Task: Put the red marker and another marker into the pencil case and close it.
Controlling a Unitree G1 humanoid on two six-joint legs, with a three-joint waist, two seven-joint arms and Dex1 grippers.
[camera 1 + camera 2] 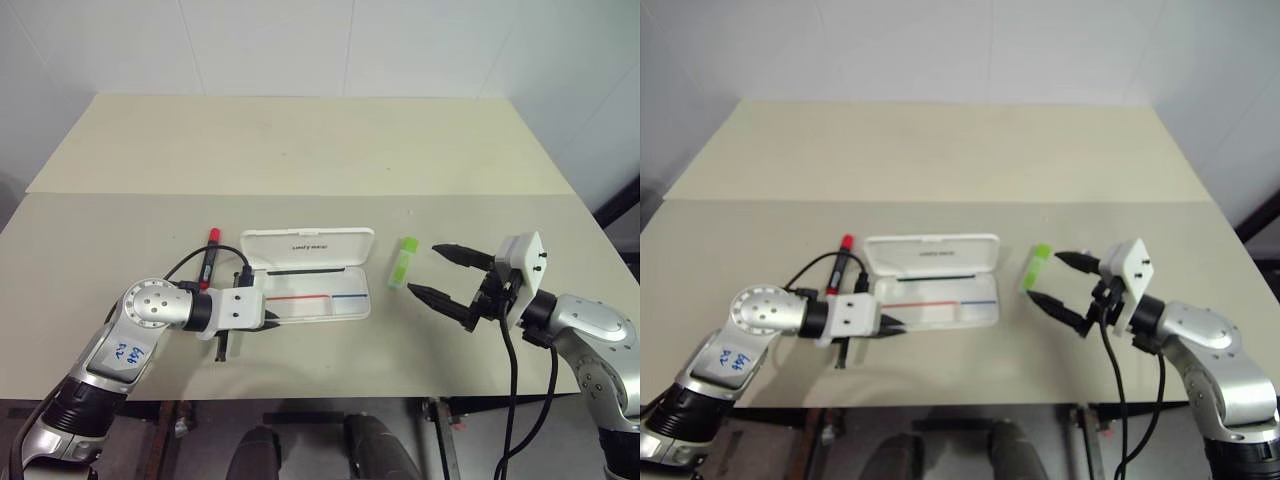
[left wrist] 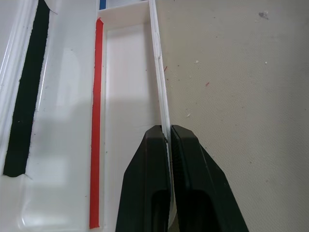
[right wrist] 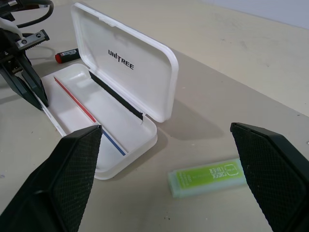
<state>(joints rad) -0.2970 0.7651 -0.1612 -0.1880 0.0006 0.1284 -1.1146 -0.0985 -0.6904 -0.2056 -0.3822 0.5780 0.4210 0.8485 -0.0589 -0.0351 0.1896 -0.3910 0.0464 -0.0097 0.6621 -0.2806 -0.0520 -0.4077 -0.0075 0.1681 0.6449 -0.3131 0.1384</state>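
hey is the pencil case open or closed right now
Open. The pencil case has its lid raised behind the tray, showing the red and blue stripes inside; no marker lies in it.

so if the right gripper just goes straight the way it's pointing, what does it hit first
Probably the light green marker, lying on the table just ahead between the open right gripper fingers' line; beyond it, the open pencil case.

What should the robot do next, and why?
Probably bring the open right gripper down around the green marker and close on it. The marker lies just ahead of it, the pencil case is open and empty, and the left gripper is pinching the case's wall.
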